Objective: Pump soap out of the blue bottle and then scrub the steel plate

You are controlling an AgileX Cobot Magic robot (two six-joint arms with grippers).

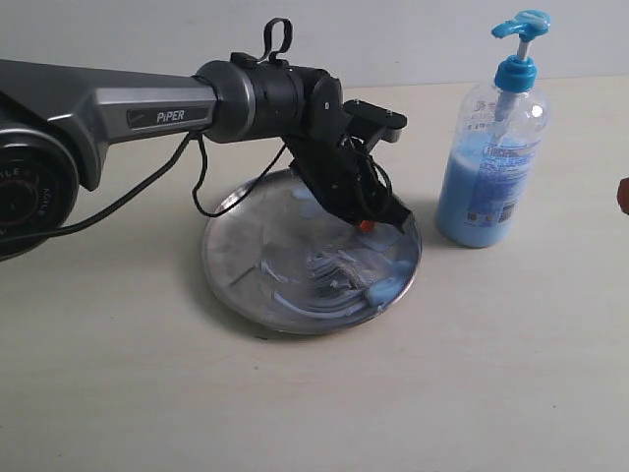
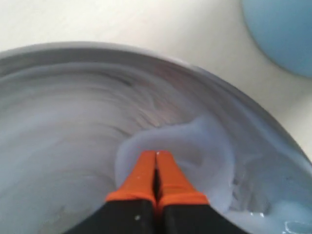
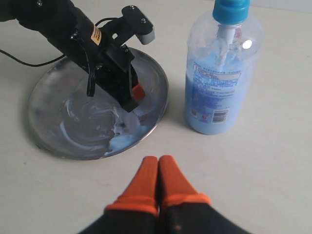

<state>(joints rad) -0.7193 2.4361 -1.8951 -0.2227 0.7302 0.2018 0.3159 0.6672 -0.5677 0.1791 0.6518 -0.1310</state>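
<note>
Pale beige tabletop (image 1: 491,393), grey wall (image 1: 413,39) behind. Upright blue bottle (image 1: 486,187), long axis vertical, spout toward steel plate (image 1: 256,265) lying flat just beside it. On the plate, left gripper (image 2: 156,155) pressed together, tips in soap (image 2: 209,151); right gripper (image 3: 157,160) pressed together above tabletop

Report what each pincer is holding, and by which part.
Nothing. The left pincer is shut empty, tips in the soap on the steel plate; the right pincer is shut empty over the table.

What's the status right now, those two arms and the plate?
Left fingers shut, tips down in soap on steel plate. Right fingers shut, empty, off the plate. Blue bottle upright beside plate, nothing in the way.
</note>
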